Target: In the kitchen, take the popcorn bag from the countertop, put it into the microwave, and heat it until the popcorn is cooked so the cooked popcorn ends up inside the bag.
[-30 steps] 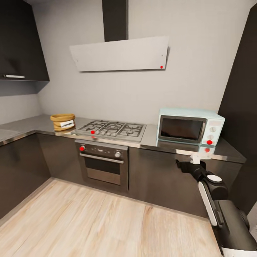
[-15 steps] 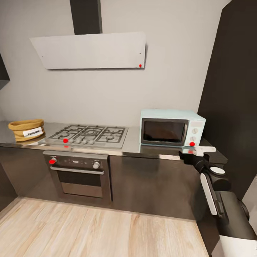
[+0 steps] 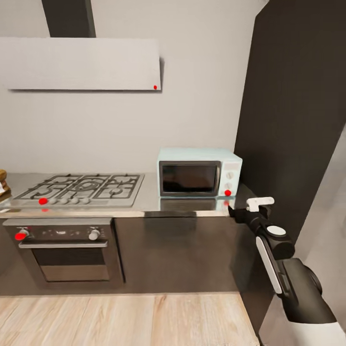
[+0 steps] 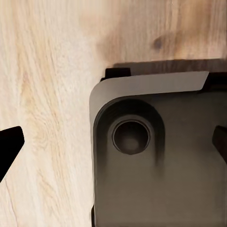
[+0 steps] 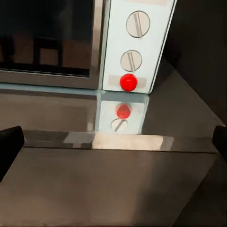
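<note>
Here the right gripper, fingers spread and empty, hovers at the countertop edge, the microwave close at its eleven o'clock. The popcorn bag (barely a sliver) lies far off at nine o'clock.

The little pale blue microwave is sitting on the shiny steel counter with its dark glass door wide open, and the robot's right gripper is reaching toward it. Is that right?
Not quite: the pale blue box microwave has its dark glass door shut, flush with its front, as the head view shows. It does sit on the grey brushed-steel countertop, with the right gripper near its knob side.
</note>
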Robot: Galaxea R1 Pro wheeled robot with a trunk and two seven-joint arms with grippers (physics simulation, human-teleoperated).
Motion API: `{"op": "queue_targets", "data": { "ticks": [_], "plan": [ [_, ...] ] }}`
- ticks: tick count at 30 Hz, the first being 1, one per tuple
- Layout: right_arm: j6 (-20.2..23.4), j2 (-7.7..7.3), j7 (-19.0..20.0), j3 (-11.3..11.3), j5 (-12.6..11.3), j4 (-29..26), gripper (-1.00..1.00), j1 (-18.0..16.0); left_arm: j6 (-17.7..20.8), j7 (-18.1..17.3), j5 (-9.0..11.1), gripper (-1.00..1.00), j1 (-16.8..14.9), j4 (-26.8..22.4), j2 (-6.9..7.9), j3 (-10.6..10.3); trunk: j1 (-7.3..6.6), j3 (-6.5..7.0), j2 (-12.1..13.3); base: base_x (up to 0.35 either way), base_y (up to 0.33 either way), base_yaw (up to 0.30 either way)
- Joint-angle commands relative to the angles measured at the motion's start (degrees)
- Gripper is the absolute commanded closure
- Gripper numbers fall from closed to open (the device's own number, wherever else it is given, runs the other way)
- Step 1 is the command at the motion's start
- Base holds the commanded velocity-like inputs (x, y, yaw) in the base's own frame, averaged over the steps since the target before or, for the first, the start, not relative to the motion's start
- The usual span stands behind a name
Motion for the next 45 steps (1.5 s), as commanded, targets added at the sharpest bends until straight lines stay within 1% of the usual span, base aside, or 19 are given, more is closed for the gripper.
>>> {"op": "queue_targets", "data": {
  "ticks": [1,5,6,9,12,16,19,22,28,35,41,45],
  "plan": [
    [0.3,-0.03,-0.3,0.4,0.0,0.0,-1.00,0.0,-0.2,0.0,-0.1,-1.00,0.0,0.0,0.01,0.0,0.00,-0.06,0.0,0.000,-0.321,-0.300],
    [0.3,0.10,-0.3,0.8,0.0,0.0,-1.00,0.0,-0.2,0.0,-0.1,-1.00,0.0,0.0,-0.01,0.0,0.00,-0.06,0.0,0.027,-0.317,-0.300],
    [0.3,0.46,-0.3,0.8,0.0,0.0,-1.00,0.0,-0.2,0.0,-0.1,-1.00,0.0,0.0,-0.01,0.0,0.00,-0.06,0.0,0.021,-0.108,-0.300],
    [0.3,0.85,-0.3,0.8,-0.1,0.0,-1.00,0.0,-0.2,0.0,-0.1,-1.00,0.0,0.0,-0.01,0.0,0.00,-0.06,0.0,0.008,-0.040,-0.235],
    [0.3,0.96,-0.3,0.9,-0.1,0.0,-1.00,0.0,-0.2,0.0,0.2,-1.00,0.0,0.0,-0.01,0.1,0.00,-0.06,0.0,0.140,0.083,-0.044],
    [0.3,1.18,-0.3,3.4,-0.1,0.0,-1.00,0.0,-0.2,0.0,0.5,-1.00,-0.1,0.0,0.07,0.3,0.00,-0.06,0.0,0.244,0.245,-0.007],
    [0.3,1.37,-0.3,3.9,-0.1,0.1,-1.00,0.0,-0.2,0.0,0.6,-1.00,-0.1,0.0,0.08,0.4,0.00,-0.06,0.0,0.190,0.315,-0.001],
    [0.3,1.41,-0.3,4.0,-0.1,0.0,-1.00,0.0,-0.2,0.0,0.5,-1.00,0.0,0.0,0.08,0.3,0.00,-0.06,0.0,0.086,0.177,0.000],
    [-0.1,1.34,-0.2,3.7,-0.5,0.1,-1.00,0.0,-0.2,0.0,0.4,-1.00,-0.1,0.0,-0.01,0.1,0.00,-0.06,0.0,0.022,0.005,0.000],
    [-0.1,1.32,-0.2,3.7,-0.6,0.1,-1.00,0.0,-0.2,-0.1,0.3,-1.00,-0.2,0.0,-0.01,0.1,0.00,-0.06,0.0,0.266,0.000,0.000],
    [0.1,1.32,-0.2,3.3,-0.6,0.0,-1.00,-0.1,-0.2,0.0,0.2,-1.00,-0.2,0.0,-0.01,0.1,0.00,-0.06,0.0,0.030,0.000,0.000],
    [0.3,1.38,-0.1,3.0,-0.7,0.0,-1.00,-0.8,-0.2,-0.1,0.2,-1.00,-0.2,0.0,-0.01,0.1,0.00,-0.06,0.0,0.001,0.000,0.000]
  ]
}}
